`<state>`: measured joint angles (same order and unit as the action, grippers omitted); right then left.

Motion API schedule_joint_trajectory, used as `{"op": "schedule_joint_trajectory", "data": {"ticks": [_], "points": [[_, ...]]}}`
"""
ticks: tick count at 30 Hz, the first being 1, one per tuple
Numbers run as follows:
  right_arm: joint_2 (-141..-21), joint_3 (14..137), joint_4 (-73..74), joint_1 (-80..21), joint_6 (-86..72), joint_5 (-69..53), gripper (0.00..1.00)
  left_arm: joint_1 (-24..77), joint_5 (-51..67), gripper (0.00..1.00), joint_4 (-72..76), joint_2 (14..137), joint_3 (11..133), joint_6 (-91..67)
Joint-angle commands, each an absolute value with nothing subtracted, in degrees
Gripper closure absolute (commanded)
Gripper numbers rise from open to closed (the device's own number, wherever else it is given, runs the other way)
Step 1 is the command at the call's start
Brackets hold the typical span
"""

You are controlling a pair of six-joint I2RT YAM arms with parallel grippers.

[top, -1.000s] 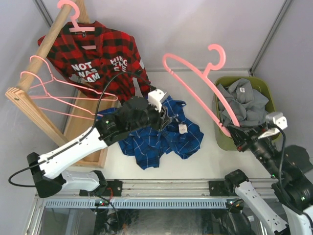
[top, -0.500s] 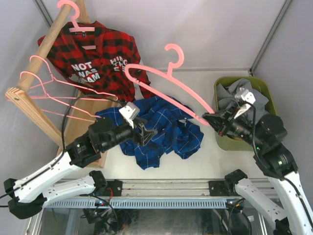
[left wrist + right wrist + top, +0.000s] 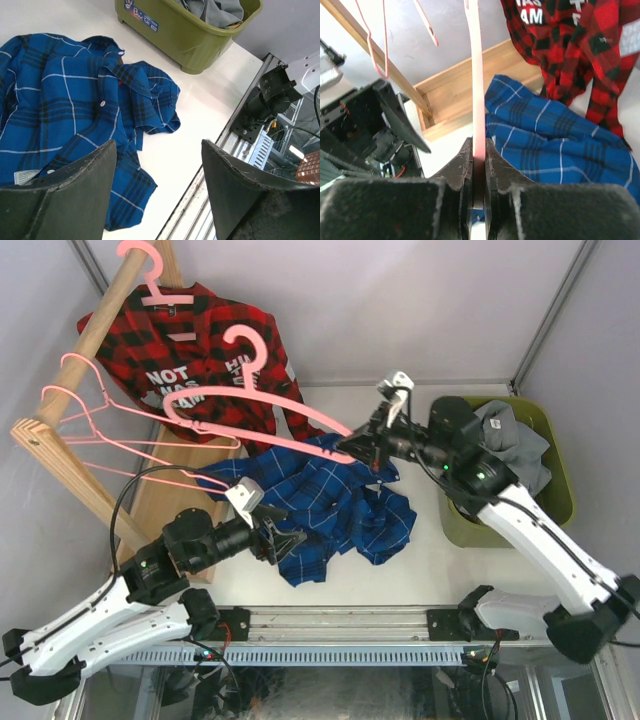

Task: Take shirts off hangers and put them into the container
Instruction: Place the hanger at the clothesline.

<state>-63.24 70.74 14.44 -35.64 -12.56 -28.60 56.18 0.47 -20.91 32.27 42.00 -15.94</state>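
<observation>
Top external: blue plaid shirt (image 3: 340, 502) on table (image 3: 430, 565); container (image 3: 456, 527) at its 3 o'clock.
Right gripper (image 3: 360, 447): clenched on pink hanger (image 3: 474, 75).
Left gripper (image 3: 159, 150): spread, empty, at shirt's 7 o'clock.

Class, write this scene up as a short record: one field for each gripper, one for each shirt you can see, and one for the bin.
left gripper: open, empty, well above the table by the blue plaid shirt
right gripper: shut on a bare pink hanger, held above the table
blue plaid shirt: crumpled on the table, off any hanger
red-black shirt: on a second hanger hooked over the wooden rail
grey shirt: in the container
container: olive-green, at the table's right side
</observation>
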Motion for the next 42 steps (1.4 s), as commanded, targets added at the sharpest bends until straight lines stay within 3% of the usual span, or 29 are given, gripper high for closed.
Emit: {"op": "schedule_joint_trajectory", "data": {"ticks": [1, 14, 22, 28, 39, 42], "points": [[-71.3, 81.4, 6.2, -38.4, -8.1, -28.8, 1.00, 56.2, 2.2, 0.28, -20.3, 32.2, 41.7, -17.3], [-99.3, 115.0, 12.3, -45.5, -6.0, -29.3, 1.00, 56.4, 1.3, 0.25, -21.4, 32.7, 41.2, -17.7], [-109.5, 128.9, 14.2, -47.6, -7.1, -29.6, 1.00, 56.4, 0.0, 0.15, -21.6, 32.8, 41.0, -17.9], [-113.5, 132.6, 18.3, -48.7, -6.3, -29.0, 1.00, 56.4, -1.1, 0.09, -21.9, 33.0, 41.0, -17.8], [-114.1, 132.7, 21.1, -49.0, -5.4, -28.1, 1.00, 56.4, -2.5, 0.07, -22.3, 33.1, 40.7, -18.6], [-112.9, 132.1, 21.9, -49.0, -5.3, -27.6, 0.84, 56.4, -3.0, 0.07, -22.2, 32.9, 40.8, -19.0]]}}
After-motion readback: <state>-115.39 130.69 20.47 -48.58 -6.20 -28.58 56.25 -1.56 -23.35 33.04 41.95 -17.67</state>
